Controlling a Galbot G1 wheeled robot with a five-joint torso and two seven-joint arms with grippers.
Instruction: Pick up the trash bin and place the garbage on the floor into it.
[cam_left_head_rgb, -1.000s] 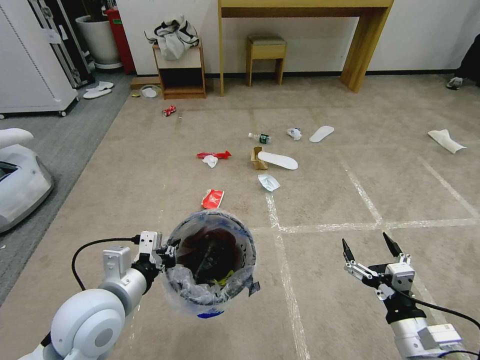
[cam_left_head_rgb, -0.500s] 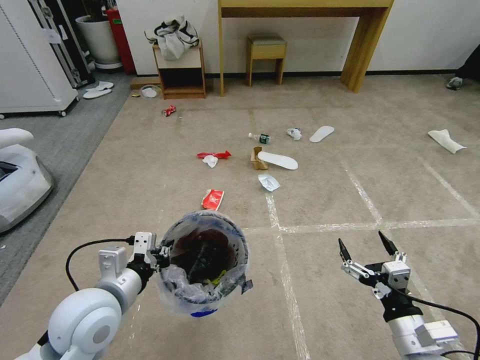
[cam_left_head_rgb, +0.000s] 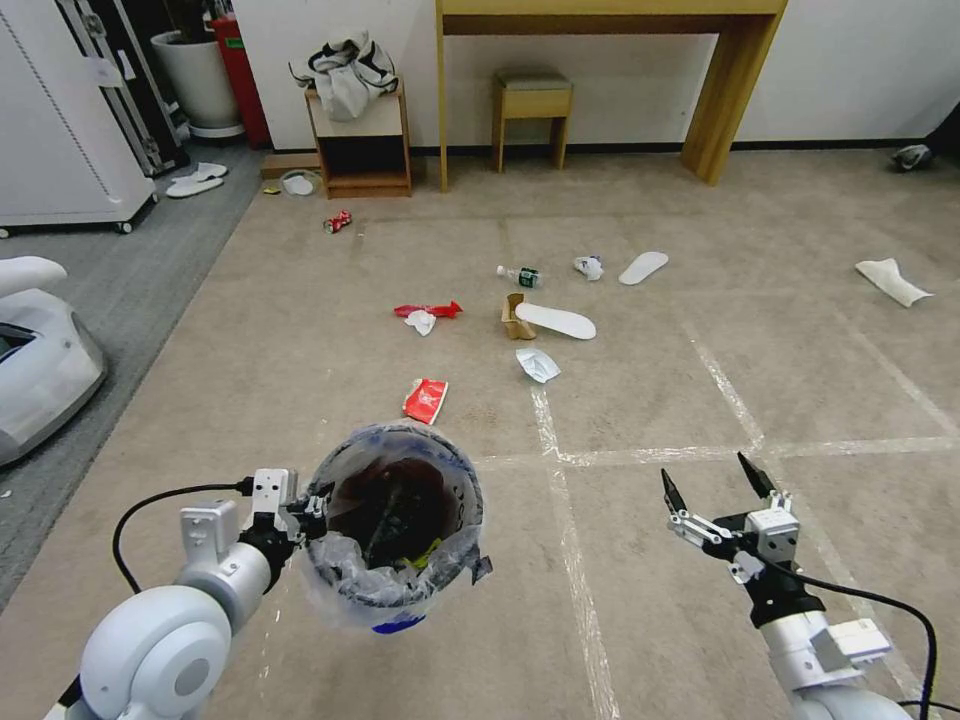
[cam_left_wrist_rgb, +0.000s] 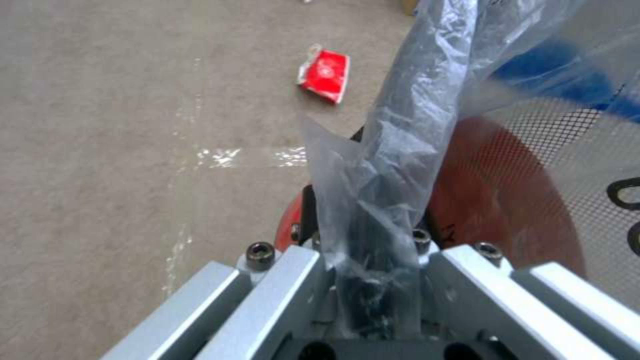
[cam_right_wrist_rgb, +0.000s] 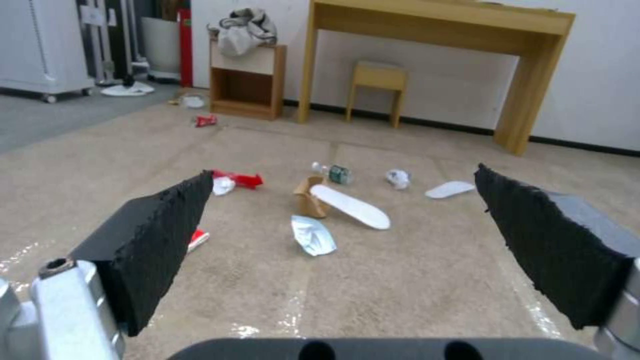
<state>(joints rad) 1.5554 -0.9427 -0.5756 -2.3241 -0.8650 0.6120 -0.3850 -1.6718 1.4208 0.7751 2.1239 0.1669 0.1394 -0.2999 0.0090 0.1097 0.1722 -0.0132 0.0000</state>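
Note:
The trash bin (cam_left_head_rgb: 440, 590), blue and red with a crinkled clear liner, hangs above the floor (cam_left_head_rgb: 650, 400) at lower left. My left gripper (cam_left_head_rgb: 312, 506) is shut on its rim and liner (cam_left_wrist_rgb: 393, 150). The right gripper (cam_left_head_rgb: 705, 470) hovers open and empty at lower right, its black pads (cam_right_wrist_rgb: 160, 235) spread wide. Garbage lies ahead: a red wrapper (cam_left_head_rgb: 425, 398) just beyond the bin, a white packet (cam_left_head_rgb: 537, 365), a brown carton (cam_left_head_rgb: 513, 316) under a white slipper (cam_left_head_rgb: 556, 321), another red wrapper (cam_left_head_rgb: 428, 310), a bottle (cam_left_head_rgb: 520, 275) and a red can (cam_left_head_rgb: 338, 221).
A wooden desk (cam_left_head_rgb: 610, 20), a stool (cam_left_head_rgb: 532, 100) and a small cabinet (cam_left_head_rgb: 358, 140) with a jacket line the far wall. Grey ribbed carpet (cam_left_head_rgb: 130, 280) and a white machine (cam_left_head_rgb: 40, 360) are at left. Another slipper (cam_left_head_rgb: 643, 267) and a white piece (cam_left_head_rgb: 892, 281) lie farther right.
The left arm has carried the bin a little to the left and toward me. The open right gripper has moved left and slightly forward.

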